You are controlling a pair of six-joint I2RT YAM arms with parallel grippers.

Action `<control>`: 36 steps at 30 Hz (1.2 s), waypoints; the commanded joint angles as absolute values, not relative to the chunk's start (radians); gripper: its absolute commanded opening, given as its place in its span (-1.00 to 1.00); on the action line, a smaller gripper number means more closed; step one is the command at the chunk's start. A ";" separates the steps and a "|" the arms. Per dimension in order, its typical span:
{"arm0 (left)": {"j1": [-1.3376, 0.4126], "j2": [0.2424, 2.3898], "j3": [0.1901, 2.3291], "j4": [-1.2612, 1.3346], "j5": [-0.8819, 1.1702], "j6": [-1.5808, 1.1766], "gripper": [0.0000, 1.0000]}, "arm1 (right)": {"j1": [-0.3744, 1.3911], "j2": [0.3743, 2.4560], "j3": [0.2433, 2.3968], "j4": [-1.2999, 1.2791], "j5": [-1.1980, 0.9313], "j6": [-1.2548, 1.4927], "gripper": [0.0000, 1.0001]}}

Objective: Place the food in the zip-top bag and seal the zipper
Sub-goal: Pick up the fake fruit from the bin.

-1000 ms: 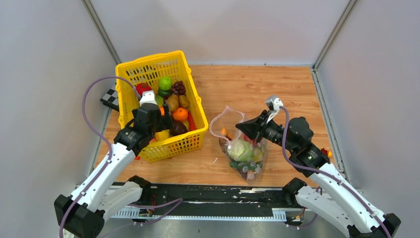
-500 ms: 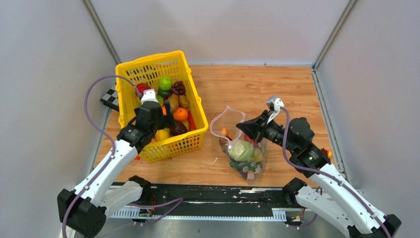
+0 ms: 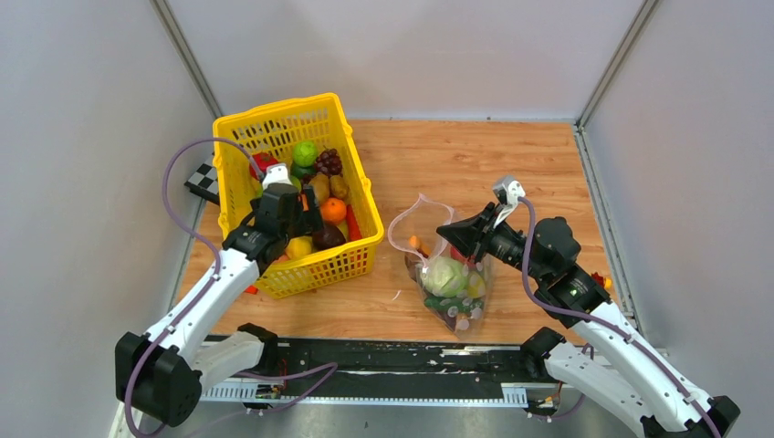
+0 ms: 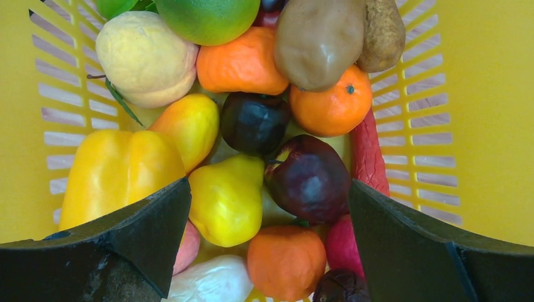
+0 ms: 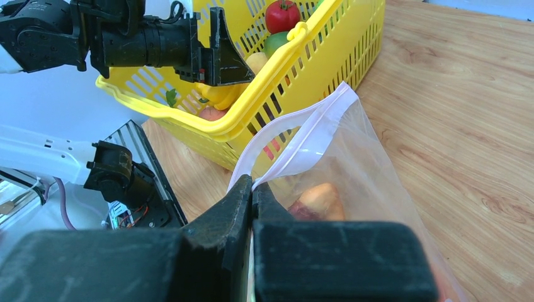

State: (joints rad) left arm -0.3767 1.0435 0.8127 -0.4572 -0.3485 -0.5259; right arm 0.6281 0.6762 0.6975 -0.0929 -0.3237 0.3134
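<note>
The zip-top bag (image 3: 447,274) stands on the table, mouth held open, with a green cabbage (image 3: 444,276) and other food inside. My right gripper (image 5: 253,189) is shut on the bag's rim beside the pinkish zipper (image 5: 302,141). My left gripper (image 4: 267,214) is open, low inside the yellow basket (image 3: 351,164) over the food. Between its jaws lie a yellow pear (image 4: 227,198), a dark purple fruit (image 4: 310,179) and an orange piece (image 4: 286,261). A yellow pepper (image 4: 116,170) lies by the left finger.
The basket holds several more pieces: an orange (image 4: 330,104), a brown potato (image 4: 318,38), a peach (image 4: 146,60), grapes (image 3: 329,161) and a red tomato (image 5: 282,15). A checkered black tile (image 3: 203,181) lies left of the basket. A small orange-red block (image 3: 602,280) sits by the right arm.
My left gripper has moved a little forward and lower into the basket. The right gripper and the bag have stayed in place.
</note>
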 commanded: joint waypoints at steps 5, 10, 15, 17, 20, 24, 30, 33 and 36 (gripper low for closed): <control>-0.351 1.093 0.822 -0.360 -0.272 -0.517 1.00 | 0.632 0.673 0.715 -0.050 -0.318 0.317 -0.98; -0.336 1.210 0.850 -0.378 -0.290 -0.503 1.00 | 0.631 0.670 0.711 -0.045 -0.310 0.313 -0.98; -0.316 1.309 0.863 -0.362 -0.279 -0.510 0.99 | 0.632 0.681 0.712 -0.050 -0.307 0.308 -0.97; -0.316 1.336 0.855 -0.331 -0.244 -0.517 0.97 | 0.631 0.683 0.713 -0.053 -0.305 0.304 -0.97; -0.316 1.362 0.843 -0.303 -0.221 -0.528 0.88 | 0.630 0.680 0.712 -0.054 -0.297 0.300 -0.97; -0.316 1.372 0.837 -0.289 -0.178 -0.529 0.55 | 0.630 0.679 0.714 -0.058 -0.293 0.296 -0.97; -0.316 1.289 0.821 -0.307 -0.118 -0.497 0.55 | 0.631 0.681 0.713 -0.058 -0.287 0.294 -0.96; -0.316 1.207 0.799 -0.306 -0.129 -0.475 0.66 | 0.631 0.685 0.713 -0.053 -0.288 0.294 -0.97; -0.316 1.181 0.784 -0.310 -0.118 -0.438 0.73 | 0.630 0.695 0.712 -0.047 -0.293 0.297 -0.97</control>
